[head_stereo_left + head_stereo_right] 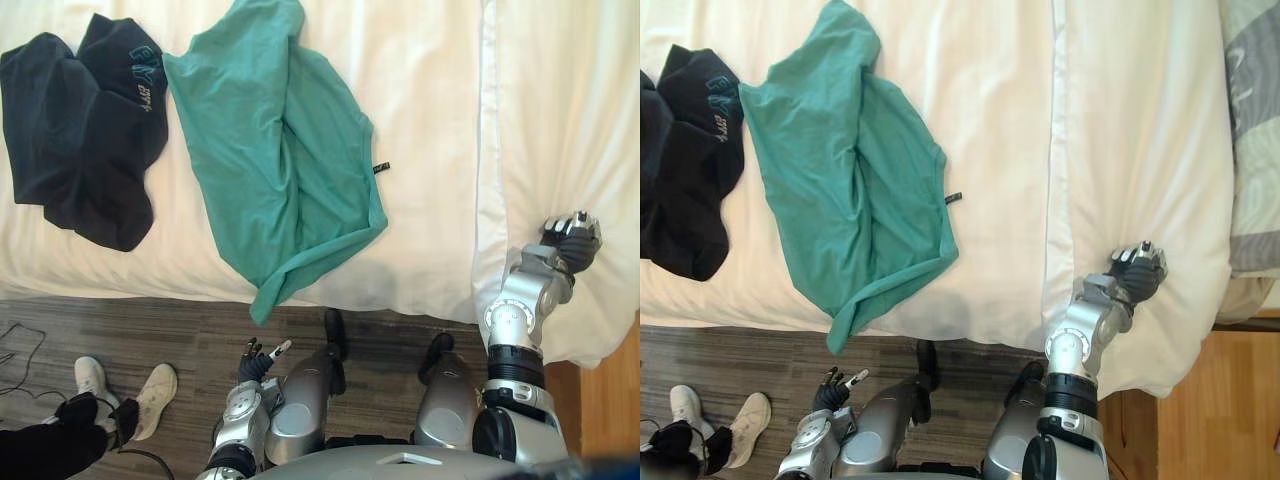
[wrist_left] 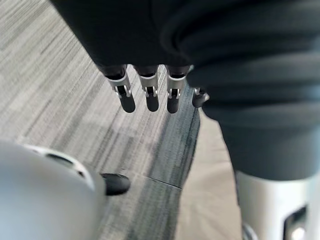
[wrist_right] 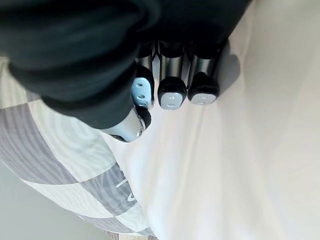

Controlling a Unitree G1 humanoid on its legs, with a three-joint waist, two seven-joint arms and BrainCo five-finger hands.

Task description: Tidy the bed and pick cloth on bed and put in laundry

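Observation:
A teal cloth lies spread and creased across the middle of the white bed, one corner hanging over the near edge. Crumpled at the far left of the bed is a dark navy cloth. My right hand rests on the white duvet at the right, well away from both cloths. Its fingers are curled, with nothing between them. Down by the floor in front of the bed hangs my left hand, its fingers straight and holding nothing.
A small black tag lies on the sheet beside the teal cloth. A grey patterned cover borders the duvet at the far right. A person's white shoes stand on the dark floor at the lower left.

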